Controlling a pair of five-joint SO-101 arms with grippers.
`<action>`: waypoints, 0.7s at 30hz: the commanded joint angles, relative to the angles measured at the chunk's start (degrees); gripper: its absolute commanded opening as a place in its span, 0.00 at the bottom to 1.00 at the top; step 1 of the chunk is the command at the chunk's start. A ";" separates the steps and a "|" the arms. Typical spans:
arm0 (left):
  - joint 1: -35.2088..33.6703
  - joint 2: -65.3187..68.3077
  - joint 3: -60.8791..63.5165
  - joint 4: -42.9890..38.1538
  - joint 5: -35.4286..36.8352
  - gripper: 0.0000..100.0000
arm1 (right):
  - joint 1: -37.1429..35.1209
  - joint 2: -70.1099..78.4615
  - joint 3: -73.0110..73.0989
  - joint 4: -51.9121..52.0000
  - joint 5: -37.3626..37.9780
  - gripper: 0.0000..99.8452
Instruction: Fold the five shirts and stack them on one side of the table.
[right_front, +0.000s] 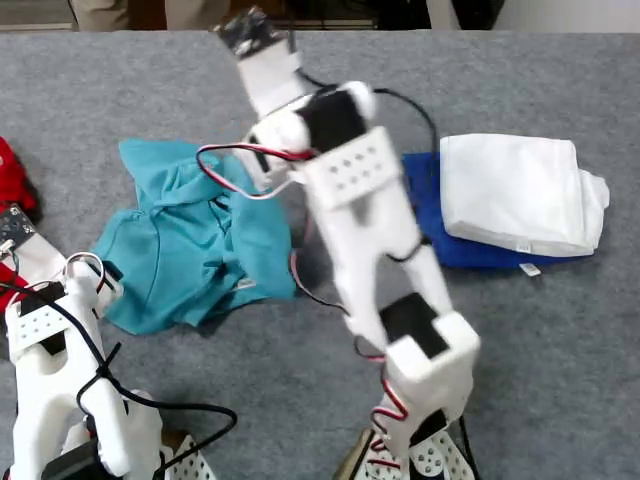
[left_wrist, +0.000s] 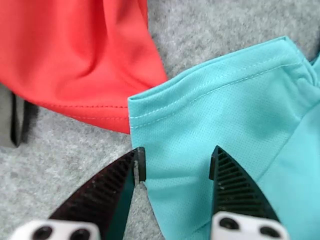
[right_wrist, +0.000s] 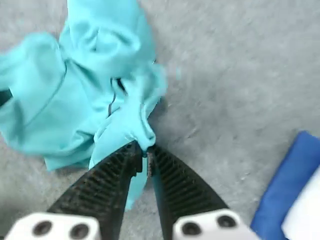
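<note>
You are looking at a robotics lab bench, not a home; the grey felt-covered table (right_front: 560, 340) is the giveaway; the white plastic left arm (right_front: 50, 390) and right arm (right_front: 360, 230) stand at its near edge; their red and black cables (right_front: 228, 168) loop bare above its surface; open screw holes dot their housings.

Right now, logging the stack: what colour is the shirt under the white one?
Blue shirt; high view shows it best.
</note>
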 joint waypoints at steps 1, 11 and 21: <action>-0.26 -1.71 -2.64 1.05 -0.09 0.21 | 3.91 -8.75 -0.40 0.88 -0.26 0.00; 6.77 -1.27 -25.41 16.44 3.52 0.22 | 24.40 -12.97 1.10 0.88 5.19 0.00; 28.22 14.02 -40.09 8.62 16.00 0.22 | 33.19 -4.53 17.89 -5.36 9.93 0.00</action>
